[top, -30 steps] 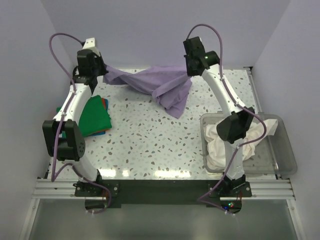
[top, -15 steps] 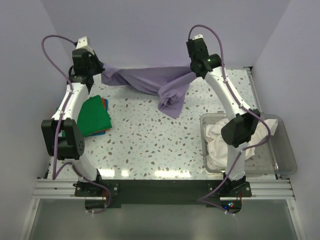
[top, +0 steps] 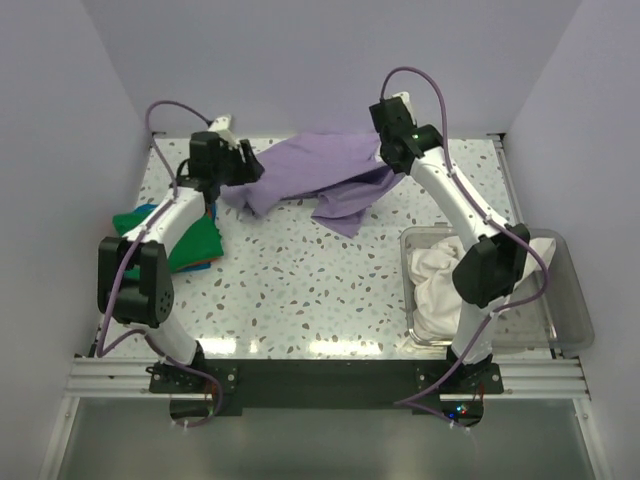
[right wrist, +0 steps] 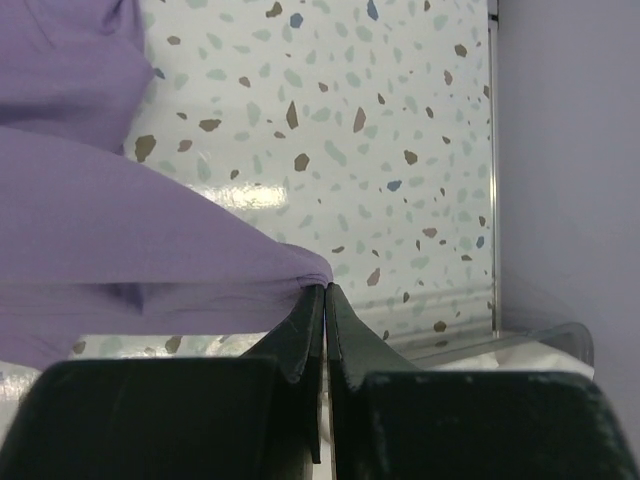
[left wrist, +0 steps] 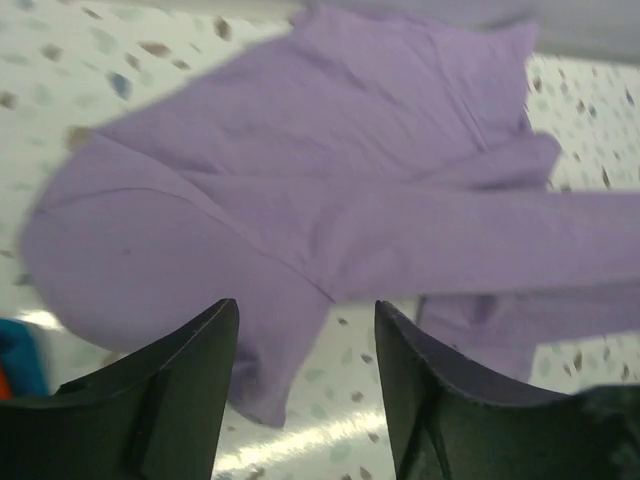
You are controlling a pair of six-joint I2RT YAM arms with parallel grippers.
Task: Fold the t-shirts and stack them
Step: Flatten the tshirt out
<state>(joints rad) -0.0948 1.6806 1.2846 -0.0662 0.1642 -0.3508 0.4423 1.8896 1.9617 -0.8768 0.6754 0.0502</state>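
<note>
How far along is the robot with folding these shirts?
Done: a bright green folded t-shirt lies at the left edge of the speckled table. In hand: the lavender purple t-shirt, unfolded; the right gripper pinches its edge, the left gripper is open above it. Left: the cream white t-shirt, crumpled in the clear plastic bin.

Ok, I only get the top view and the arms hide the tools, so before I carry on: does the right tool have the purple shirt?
Observer: Yes. In the right wrist view the right tool is shut on a pinched fold of the purple shirt.
Operator: And the left tool?
Observer: Open. The left wrist view shows the left tool with its jaws apart. The shirt lies on the table beyond them, not gripped.
</note>
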